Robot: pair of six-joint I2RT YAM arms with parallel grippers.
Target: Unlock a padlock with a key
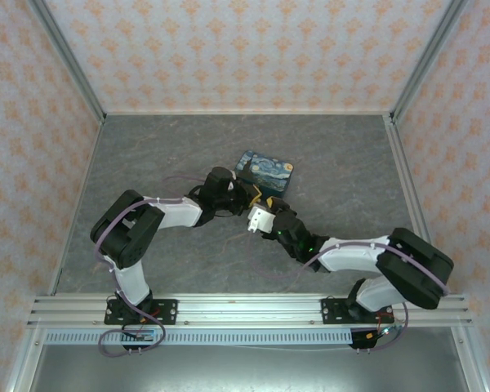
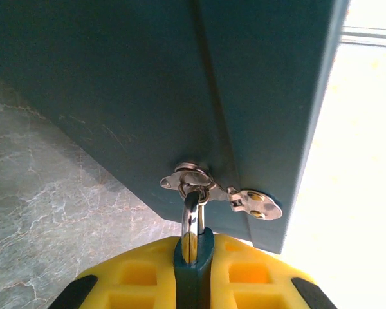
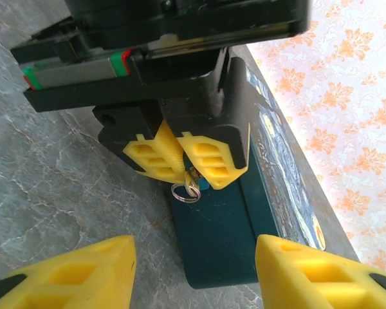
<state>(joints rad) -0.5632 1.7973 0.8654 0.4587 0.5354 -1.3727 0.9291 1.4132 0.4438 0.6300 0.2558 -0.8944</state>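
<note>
Padlock, tiny, teal-blue, thin metal shackle (image 2: 193, 273): pinched between the yellow fingers (image 2: 141, 277) of the left gripper (image 3: 183, 161). Its shackle is threaded through a silver metal hasp (image 2: 244, 199) on the dark teal side wall of the rectangular Starry Night printed tin (image 1: 265, 170). The tin lies on the grey marble-patterned table (image 1: 147, 155). Right gripper (image 3: 193, 270): fingers part open, holding nothing, facing the left gripper at close range.

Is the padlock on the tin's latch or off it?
On: its shackle loops through the latch ring on the tin, the padlock clamped in the left end effector. Locked or not, cannot tell.
</note>
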